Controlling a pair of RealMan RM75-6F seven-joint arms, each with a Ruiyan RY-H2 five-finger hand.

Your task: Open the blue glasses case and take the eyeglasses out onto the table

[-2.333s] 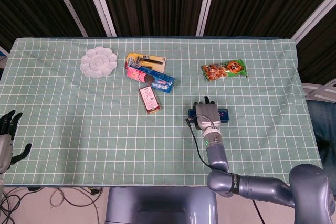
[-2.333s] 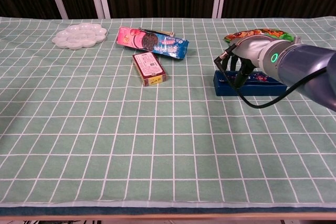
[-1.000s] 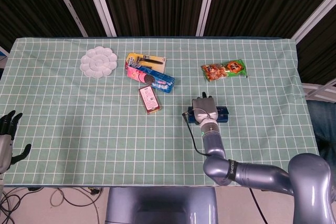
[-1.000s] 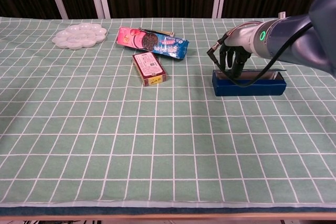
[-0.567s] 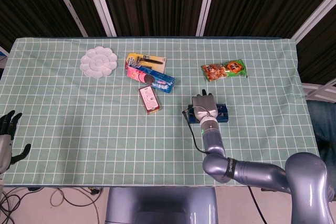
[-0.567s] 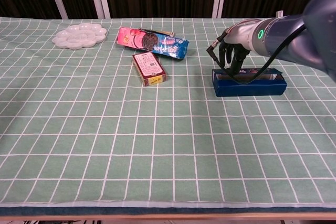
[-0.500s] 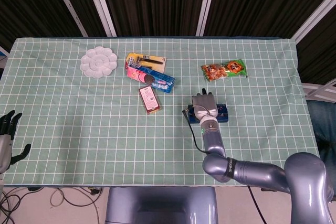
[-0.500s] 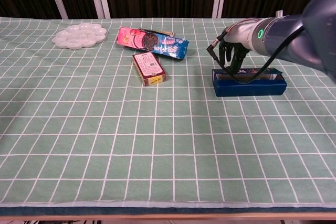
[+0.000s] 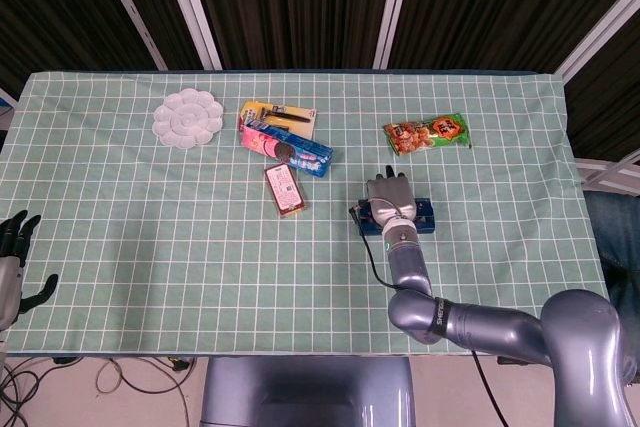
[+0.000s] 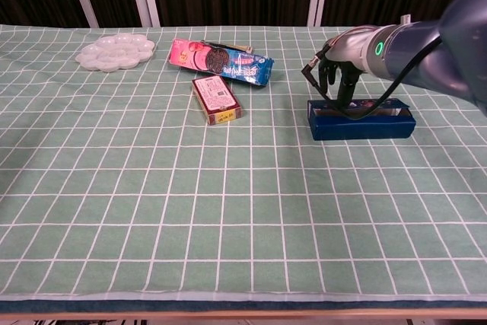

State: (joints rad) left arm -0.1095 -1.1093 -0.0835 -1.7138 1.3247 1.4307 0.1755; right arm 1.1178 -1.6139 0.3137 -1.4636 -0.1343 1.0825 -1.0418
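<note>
Chest view: right hand (image 10: pixel 337 80) now dips fingers into the opened blue case (image 10: pixel 362 122); grip unclear. Glasses next.

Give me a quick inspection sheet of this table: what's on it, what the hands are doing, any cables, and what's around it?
Surface: green checked tablecloth, flat.
Job's things: blue glasses case lying right of centre; it is open; eyeglasses not seen.
Clutter: white paint palette, cookie pack, red box, yellow card, snack bag.
Hands: right hand fingers down at the case's left end; left hand open, above the table's left edge.
Cables: black cable looping from the right wrist over the case.
Surroundings: dark curtains behind.
</note>
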